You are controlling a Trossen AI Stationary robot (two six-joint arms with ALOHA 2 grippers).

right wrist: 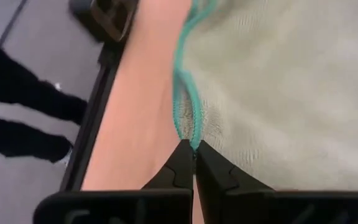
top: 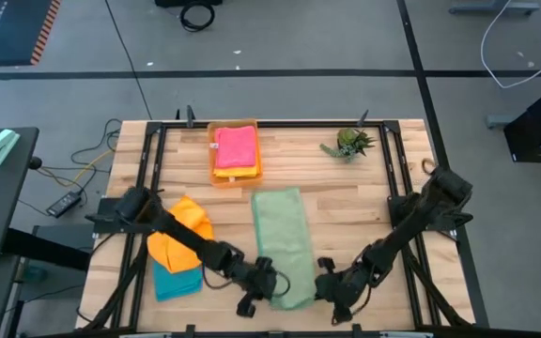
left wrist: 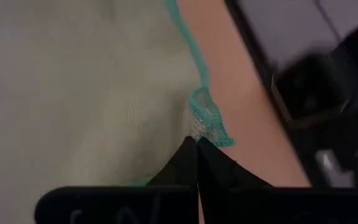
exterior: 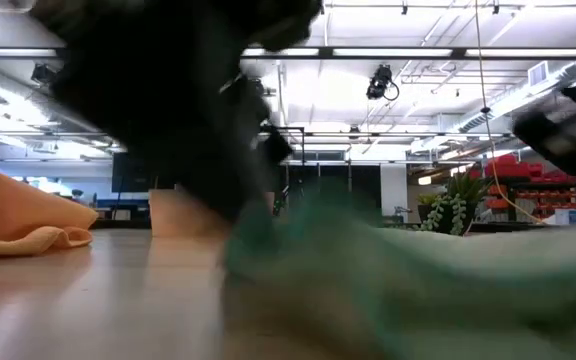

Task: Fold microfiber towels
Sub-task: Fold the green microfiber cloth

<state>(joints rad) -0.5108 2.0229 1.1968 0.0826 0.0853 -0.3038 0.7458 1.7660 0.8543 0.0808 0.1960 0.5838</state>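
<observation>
A sage green towel with a teal hem lies as a long strip down the middle of the table, its far part flat on the wood. My left gripper is shut at the strip's near left corner. My right gripper is shut at its near right side. In the low view the green cloth fills the foreground as a blur. A yellow-orange towel lies heaped partly on a teal towel at the near left. A pink towel lies in the orange tray. My left gripper pinches the green towel's hemmed corner between its two fingertips, slanting down from the table's left. The hem puckers up at the tips. One layer or several, I cannot tell. My right gripper pinches the towel's teal-hemmed edge between its fingertips, slanting down from the table's right. The hem bunches into a small fold just ahead of the tips.
A small green plant stands at the far right of the table. Black frame rails run along the table's left and right sides. Bare wood lies between the green strip and the right rail.
</observation>
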